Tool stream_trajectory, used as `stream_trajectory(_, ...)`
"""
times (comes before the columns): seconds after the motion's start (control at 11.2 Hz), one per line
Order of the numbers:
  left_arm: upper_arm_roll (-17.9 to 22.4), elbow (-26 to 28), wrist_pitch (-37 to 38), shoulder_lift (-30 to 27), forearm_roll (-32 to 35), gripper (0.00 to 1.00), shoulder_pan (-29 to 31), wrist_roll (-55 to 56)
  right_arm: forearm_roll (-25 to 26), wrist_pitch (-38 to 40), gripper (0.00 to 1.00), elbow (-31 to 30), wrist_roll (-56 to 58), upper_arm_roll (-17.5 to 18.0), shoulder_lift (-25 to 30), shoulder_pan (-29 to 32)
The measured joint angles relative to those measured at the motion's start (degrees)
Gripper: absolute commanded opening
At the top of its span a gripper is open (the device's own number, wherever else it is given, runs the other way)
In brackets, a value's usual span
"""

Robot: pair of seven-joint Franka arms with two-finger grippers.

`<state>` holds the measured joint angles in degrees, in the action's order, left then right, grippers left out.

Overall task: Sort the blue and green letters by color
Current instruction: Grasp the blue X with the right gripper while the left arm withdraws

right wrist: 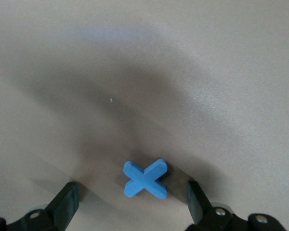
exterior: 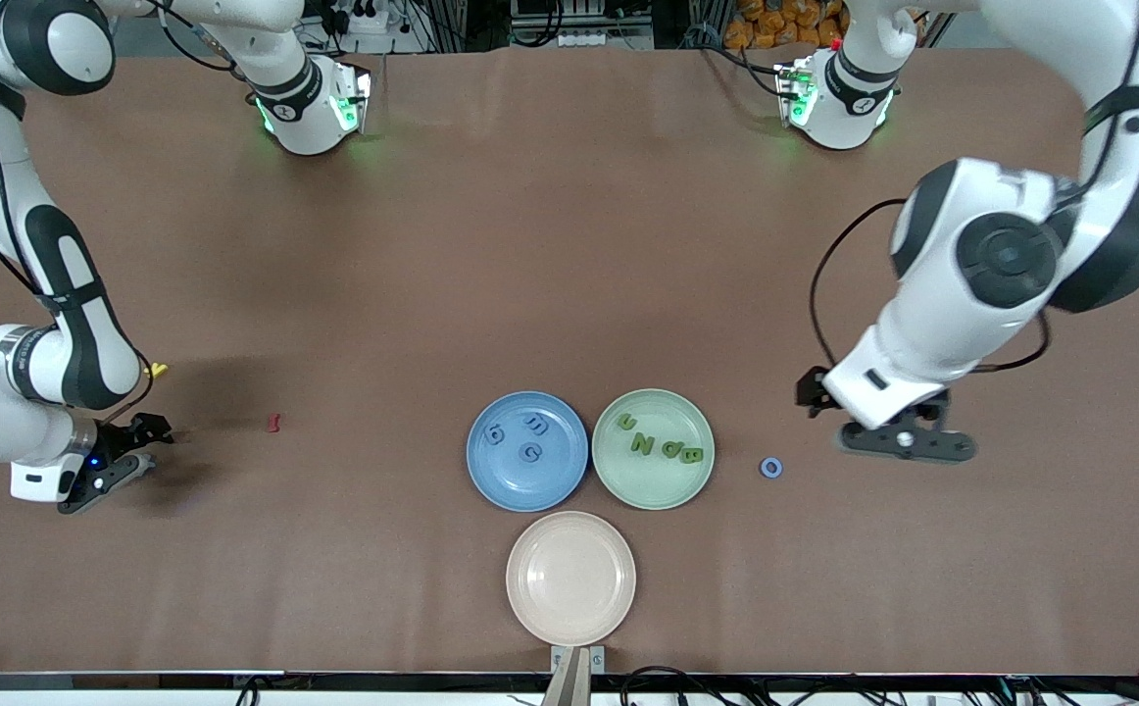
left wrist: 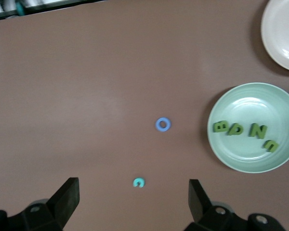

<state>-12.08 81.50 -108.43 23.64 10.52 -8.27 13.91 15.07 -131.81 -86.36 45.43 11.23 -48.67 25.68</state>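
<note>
Three plates sit near the front camera's edge of the table [exterior: 569, 245]: a blue plate [exterior: 491, 480], a green plate [exterior: 697, 480] touching it at its 3 o'clock, and a cream plate [exterior: 570, 579] at 6 o'clock of the pair.

The blue plate holds three blue letters [exterior: 531, 452]. The green plate holds four green letters [exterior: 642, 443] in a row, seen also in the left wrist view [left wrist: 257, 130].

A blue O [exterior: 771, 468] lies on the table at 3 o'clock of the green plate, near it but apart. A small teal letter [left wrist: 139, 182] shows in the left wrist view alone, close to the O. One blue X [right wrist: 145, 179] lies on the table between the right gripper's fingers [right wrist: 67, 204], untouched.

The left gripper [exterior: 905, 443] hangs over the table at 3 o'clock of the O, jaws wide apart and empty. The right gripper [exterior: 114, 466] is low at the right arm's end of the table, jaws apart around the X.

One red letter [exterior: 274, 423] and one yellow letter [exterior: 157, 370] lie near the right gripper.
</note>
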Motion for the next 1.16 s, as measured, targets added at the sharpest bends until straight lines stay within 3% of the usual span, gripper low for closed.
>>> stream_trajectory(0.53, 0.01, 0.29, 8.78, -9.85, -1.0, 1.0, 6.61, -0.1, -0.22, -2.31, 1.0, -0.63, -1.26, 0.67, 0.09, 0.12)
stream_trajectory(0.62, 0.32, 0.81, 9.41, -11.53, -1.15, 1.0, 6.75, -0.02, -0.25, -2.44, 0.94, -0.66, -1.33, 0.79, 0.08, 0.12)
stream_trajectory(0.71, 0.68, 1.46, 9.98, -12.98, -1.24, 1.0, 6.92, -0.01, -0.25, -2.48, 0.67, -0.69, -1.34, 0.81, 0.09, 0.12)
stream_trajectory(0.8, 0.9, 1.8, 10.9, -14.09, -1.32, 1.0, 7.14, -0.01, -0.27, -2.49, 0.54, -0.71, -1.35, 0.82, 0.1, 0.14)
stream_trajectory(0.89, 0.96, 1.91, 11.51, -14.85, -1.39, 1.0, 7.31, -0.01, -0.29, -2.47, 0.51, -0.72, -1.36, 0.82, 0.17, 0.17)
stream_trajectory(1.07, 0.98, 1.98, 12.87, -16.01, -1.42, 1.0, 7.39, 0.0, -0.31, -2.28, 0.05, -0.82, -1.23, 0.84, 0.45, 0.46)
stream_trajectory(1.16, 0.94, 2.0, 14.17, -16.45, -1.44, 1.0, 7.38, 0.0, -0.31, -2.28, 0.0, -0.89, -0.83, 0.85, 0.57, 0.81)
